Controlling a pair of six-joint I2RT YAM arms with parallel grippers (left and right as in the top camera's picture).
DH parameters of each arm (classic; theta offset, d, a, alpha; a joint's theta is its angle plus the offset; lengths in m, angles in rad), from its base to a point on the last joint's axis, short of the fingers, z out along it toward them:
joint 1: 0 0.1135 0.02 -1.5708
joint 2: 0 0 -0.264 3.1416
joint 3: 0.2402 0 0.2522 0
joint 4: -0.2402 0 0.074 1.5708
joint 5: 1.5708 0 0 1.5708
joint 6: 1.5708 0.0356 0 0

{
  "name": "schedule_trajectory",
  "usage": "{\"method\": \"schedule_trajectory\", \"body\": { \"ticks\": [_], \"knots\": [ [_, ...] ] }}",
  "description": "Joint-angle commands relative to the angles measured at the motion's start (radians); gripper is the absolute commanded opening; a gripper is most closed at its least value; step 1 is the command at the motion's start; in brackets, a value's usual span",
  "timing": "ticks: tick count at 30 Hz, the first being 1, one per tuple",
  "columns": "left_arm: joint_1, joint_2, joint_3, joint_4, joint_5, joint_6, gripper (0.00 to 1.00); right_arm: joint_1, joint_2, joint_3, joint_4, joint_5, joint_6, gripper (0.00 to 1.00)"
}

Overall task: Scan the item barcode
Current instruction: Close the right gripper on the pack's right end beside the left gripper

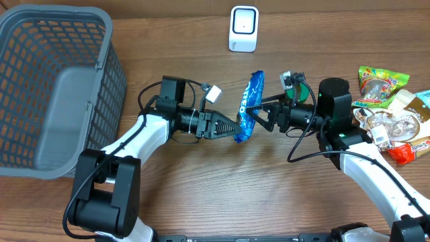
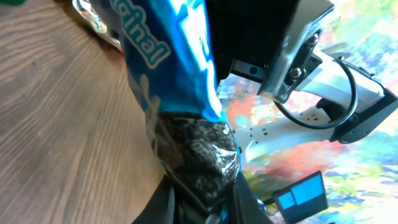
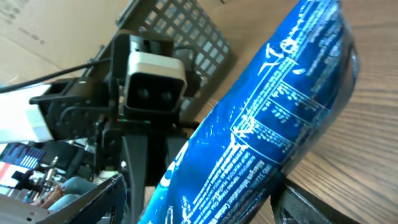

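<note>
The blue cookie packet is held on edge over the table centre, with the white barcode scanner at its 12 o'clock. The left gripper pinches its lower end. The right gripper is spread at its 3 o'clock side. The packet is probably light, with slick crinkly film over brittle biscuits. Grip the flat ends, not the body.

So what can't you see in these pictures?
- Any barcode on the blue packet: right wrist view, print too blurry to find one.
- Tips of the left gripper: left wrist view, the packet covers them.
- The snack pile: overhead, cut off by the right edge.
</note>
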Motion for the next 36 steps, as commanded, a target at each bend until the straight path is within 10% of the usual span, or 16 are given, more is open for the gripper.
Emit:
{"method": "schedule_trajectory", "body": {
  "ticks": [1,24,27,31,36],
  "knots": [
    [-0.011,-0.002,0.002,0.0,0.04,-0.021,0.04,-0.012,-0.005,-0.001,0.018,-0.029,0.021,0.75],
    [-0.068,-0.094,0.002,0.008,0.039,-0.045,0.04,-0.068,0.023,-0.001,0.082,-0.1,0.049,0.79],
    [-0.069,-0.094,0.002,0.008,0.039,-0.045,0.04,-0.068,0.023,-0.001,0.087,-0.121,0.051,0.68],
    [-0.06,-0.094,0.002,0.009,0.039,-0.034,0.04,-0.068,0.023,-0.001,0.06,-0.125,0.051,0.15],
    [-0.043,-0.094,0.002,0.031,0.037,-0.034,0.04,-0.068,0.023,-0.001,0.047,-0.137,0.051,0.12]
  ]
}}
